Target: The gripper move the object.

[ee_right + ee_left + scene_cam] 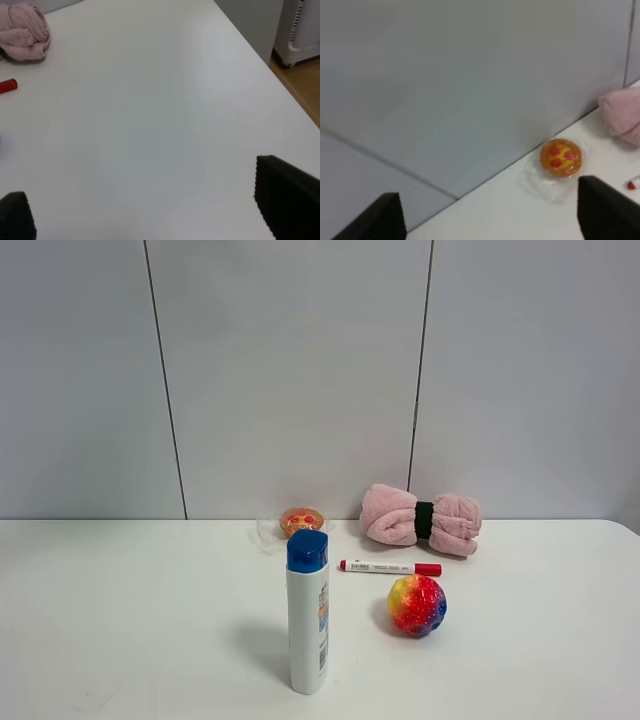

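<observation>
Your left claw (487, 205) is hanging with its two fingers wide apart, gripping nothing, high above the table, well away from a small orange tart (561, 157) in clear wrap by the wall. On the tabletop (120, 610) a white bottle (307, 615) with a blue cap is standing up. The red-capped marker pen (390, 568) is lying flat just right of it, between the rainbow ball (417, 605) and the pink towel (421, 519). Your right claw (140, 195) is hanging spread apart too, and empty.
</observation>
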